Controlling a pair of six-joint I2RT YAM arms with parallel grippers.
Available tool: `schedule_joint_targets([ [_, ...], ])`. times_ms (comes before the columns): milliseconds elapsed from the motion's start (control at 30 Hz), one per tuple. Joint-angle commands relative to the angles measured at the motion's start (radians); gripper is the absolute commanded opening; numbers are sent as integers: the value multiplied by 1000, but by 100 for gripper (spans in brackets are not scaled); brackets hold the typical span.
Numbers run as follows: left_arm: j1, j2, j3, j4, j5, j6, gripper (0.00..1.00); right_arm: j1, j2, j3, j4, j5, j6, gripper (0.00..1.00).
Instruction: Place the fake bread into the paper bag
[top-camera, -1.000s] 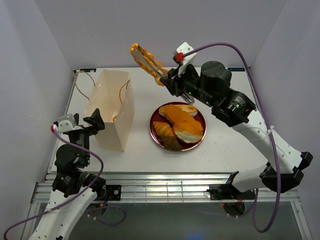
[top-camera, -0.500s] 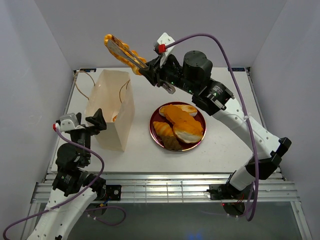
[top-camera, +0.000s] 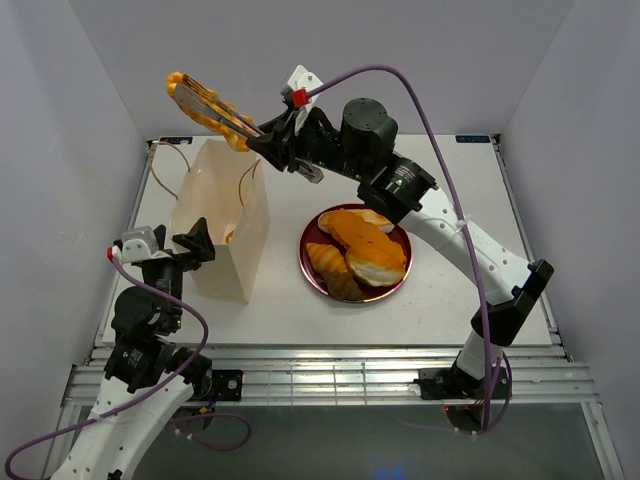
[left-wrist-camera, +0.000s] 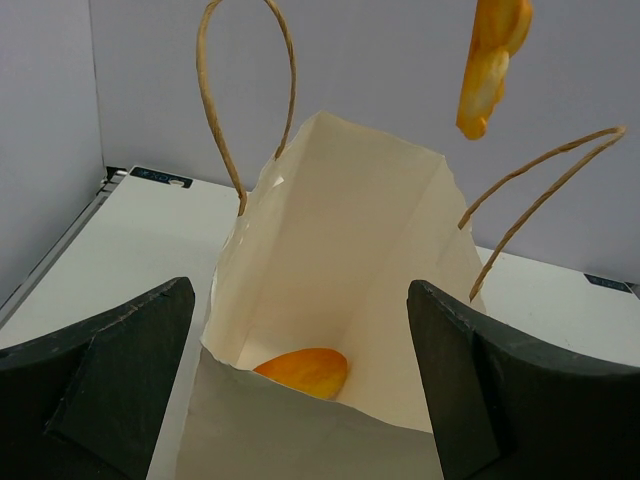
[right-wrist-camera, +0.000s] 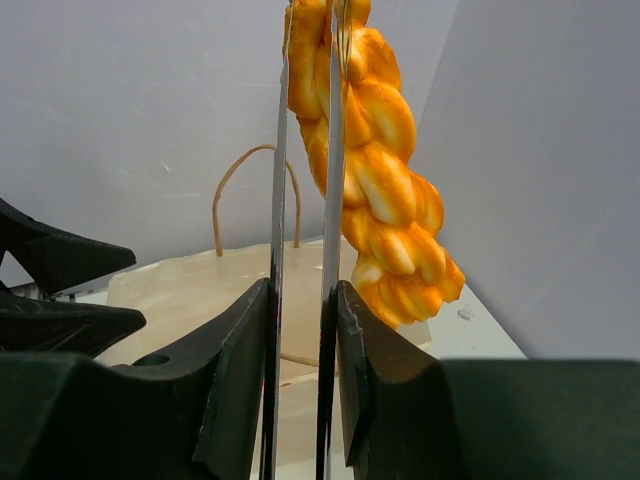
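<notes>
the braided bread (top-camera: 205, 105) hangs clamped in the tongs (right-wrist-camera: 328, 250), high above the open mouth of the paper bag (top-camera: 225, 225), apparently lined up for a clean drop. the right gripper (top-camera: 278, 142) is closed on the tongs. the left gripper (top-camera: 192, 245), its fingers spread wide, sits just beside the bag's near wall. one piece (left-wrist-camera: 300, 370) lies inside the bag, and other pastries lie on the plate (top-camera: 305, 262).

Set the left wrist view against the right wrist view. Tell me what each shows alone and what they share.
Only the left wrist view: the inside of the paper bag, with one orange bread piece lying at its bottom, framed by the open left hand.

Only the right wrist view: the metal tongs, squeezed by the right hand and pinching the braided bread.

Both: the upright bag with a cord handle, and the braided bread held up in the air.
</notes>
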Motion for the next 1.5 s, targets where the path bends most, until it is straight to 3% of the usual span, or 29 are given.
schedule_joint_targets([
  [0,-8,1,2,-7,14,-1,98,12,6,21,145,-48,46,35],
  [367,-11,2,2,-8,12,-1,98,16,-105,-261,314,-128,201,35],
  [600,-12,2,1,-7,7,-1,98,16,-129,-333,326,-142,236,36],
  [967,-14,4,1,-5,7,4,98,16,-149,-349,312,-131,231,56],
  [1467,-15,10,1,-5,6,7,98,16,-149,-317,274,-113,224,62],
])
